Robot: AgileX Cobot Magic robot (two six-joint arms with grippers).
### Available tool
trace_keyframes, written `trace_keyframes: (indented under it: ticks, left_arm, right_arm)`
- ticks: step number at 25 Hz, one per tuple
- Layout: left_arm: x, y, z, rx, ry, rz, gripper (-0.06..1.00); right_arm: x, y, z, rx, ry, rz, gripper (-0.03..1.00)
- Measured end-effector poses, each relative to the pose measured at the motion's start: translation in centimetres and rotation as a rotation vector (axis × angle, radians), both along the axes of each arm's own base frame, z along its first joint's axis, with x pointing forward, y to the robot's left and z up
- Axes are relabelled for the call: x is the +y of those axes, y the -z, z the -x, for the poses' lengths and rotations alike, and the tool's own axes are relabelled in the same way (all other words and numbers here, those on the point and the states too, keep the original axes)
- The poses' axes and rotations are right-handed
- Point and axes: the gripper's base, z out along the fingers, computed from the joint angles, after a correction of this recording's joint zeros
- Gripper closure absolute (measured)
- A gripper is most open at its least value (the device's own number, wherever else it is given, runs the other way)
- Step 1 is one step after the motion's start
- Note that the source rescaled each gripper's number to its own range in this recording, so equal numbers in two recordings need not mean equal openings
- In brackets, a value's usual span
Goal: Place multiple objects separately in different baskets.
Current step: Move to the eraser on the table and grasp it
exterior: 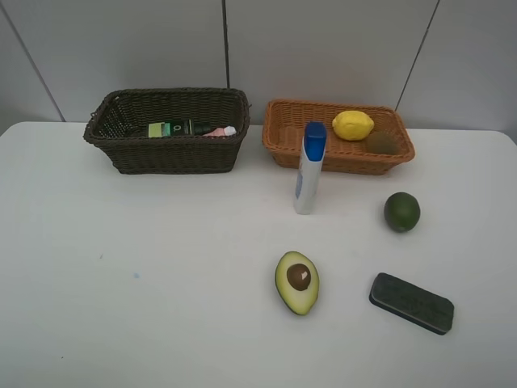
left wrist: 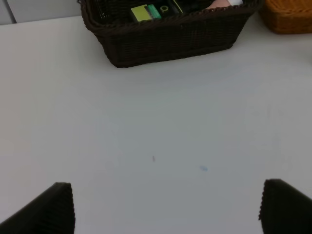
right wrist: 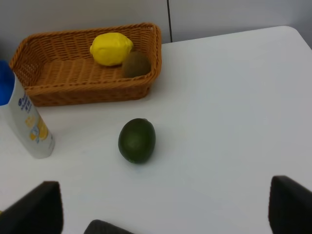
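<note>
White desk (exterior: 121, 267) runs up to a wall of pale grey panels. At the left, the left end effector (left wrist: 165, 209) hangs above bare desk with its fingers spread wide and nothing between them.

At the back left stands the dark brown basket (exterior: 166, 153). Inside it lies the dark green pump bottle (exterior: 174, 128), whose yellow-green and green label carries print too small to read. The pink bottle (exterior: 220, 131) lies beside it toward the basket's right end.

Nearer the front, right of centre, the halved avocado (exterior: 297, 281) lies cut face up with its pit showing. Behind it the white blue-capped bottle (exterior: 308, 174) stands upright, just in front of the orange-tan basket (exterior: 339, 158). Its label shows blue lettering and a yellow-orange patch, neither legible.

The orange-tan basket holds the lemon (exterior: 353, 125), with the kiwi (exterior: 382, 142) against it toward the right end.

The lime (exterior: 401, 212) sits on the desk in front of that basket's right end, and the dark rectangular block (exterior: 411, 302) lies flat nearer the front.

The right end effector (right wrist: 163, 209) is spread wide above the desk near the lime, gripping nothing.
</note>
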Motion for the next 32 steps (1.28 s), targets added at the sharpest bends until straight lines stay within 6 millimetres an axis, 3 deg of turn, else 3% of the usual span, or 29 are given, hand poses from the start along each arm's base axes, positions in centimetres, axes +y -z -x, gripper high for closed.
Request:
trace_keyframes:
  ticks: [12, 15, 20, 26, 29, 32]
  left_arm:
    - [0.0, 0.0, 0.0, 0.0, 0.003, 0.001, -0.06]
    - [0.0, 0.0, 0.0, 0.0, 0.003, 0.001, -0.06]
    - [0.0, 0.0, 0.0, -0.001, 0.002, 0.001, -0.06]
    - [0.0, 0.0, 0.0, -0.001, 0.002, 0.001, -0.06]
    - [0.0, 0.0, 0.0, -0.001, 0.002, 0.001, -0.06]
    - [0.0, 0.0, 0.0, -0.001, 0.002, 0.001, -0.06]
  right_arm:
    - [0.0, 0.0, 0.0, 0.0, 0.002, 0.003, -0.03]
    - [-0.3, 0.0, -1.0, 0.064, 0.022, 0.006, -0.03]
    - [-0.9, 0.3, -5.6, 0.363, 0.083, -0.049, -0.03]
    - [-1.6, 0.8, -13.6, 0.712, 0.094, -0.045, -0.03]
    - [-1.9, 0.3, -17.5, 0.795, 0.096, -0.049, -0.03]
    - [-2.1, 0.3, -19.9, 0.875, 0.099, -0.052, -0.03]
